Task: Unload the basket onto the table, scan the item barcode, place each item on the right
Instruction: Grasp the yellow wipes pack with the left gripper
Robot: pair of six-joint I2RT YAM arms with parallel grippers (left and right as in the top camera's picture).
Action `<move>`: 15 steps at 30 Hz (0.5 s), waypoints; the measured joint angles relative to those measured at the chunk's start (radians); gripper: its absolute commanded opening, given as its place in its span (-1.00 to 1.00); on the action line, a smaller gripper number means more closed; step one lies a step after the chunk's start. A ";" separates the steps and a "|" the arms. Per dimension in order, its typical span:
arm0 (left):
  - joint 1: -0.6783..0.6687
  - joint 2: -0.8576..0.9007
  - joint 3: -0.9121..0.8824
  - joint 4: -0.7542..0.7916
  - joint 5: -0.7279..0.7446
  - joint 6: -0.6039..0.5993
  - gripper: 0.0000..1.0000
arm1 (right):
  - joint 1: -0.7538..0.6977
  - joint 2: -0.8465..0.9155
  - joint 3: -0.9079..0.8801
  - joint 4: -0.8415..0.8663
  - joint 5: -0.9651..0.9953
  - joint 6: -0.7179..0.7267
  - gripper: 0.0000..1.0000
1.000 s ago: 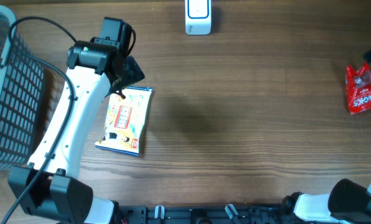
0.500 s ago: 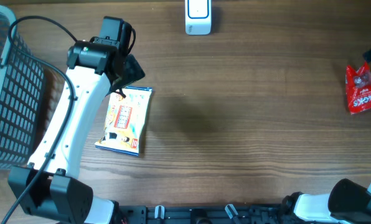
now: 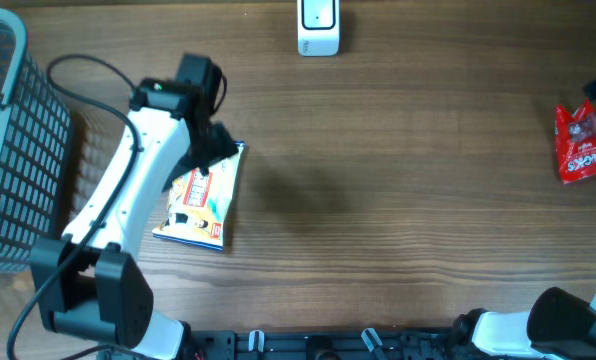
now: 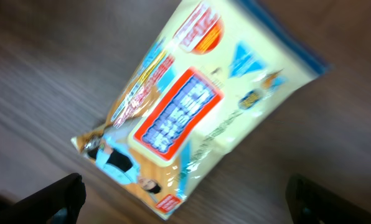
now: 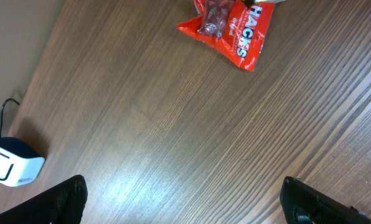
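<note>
A wooden worktop is carrying a white scanner at its far edge. Nearer and left of the scanner, a yellow packet is lying flat. Far to the scanner's right a red bag is resting, and far to its left a grey basket is sitting.

Dark wood-grain table with a pale surface beyond its edge
</note>
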 measured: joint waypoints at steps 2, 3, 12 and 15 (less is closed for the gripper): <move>0.000 0.005 -0.078 0.018 0.023 0.003 1.00 | 0.000 0.000 0.000 0.000 0.000 0.000 1.00; 0.000 0.008 -0.113 0.026 0.040 0.012 1.00 | 0.000 0.000 0.000 0.000 0.000 0.000 0.99; -0.047 0.016 -0.373 0.355 0.245 0.206 1.00 | 0.000 0.000 0.000 0.003 0.000 0.000 1.00; -0.046 0.016 -0.393 0.369 0.219 0.215 1.00 | 0.000 0.000 0.000 0.003 0.000 0.000 0.99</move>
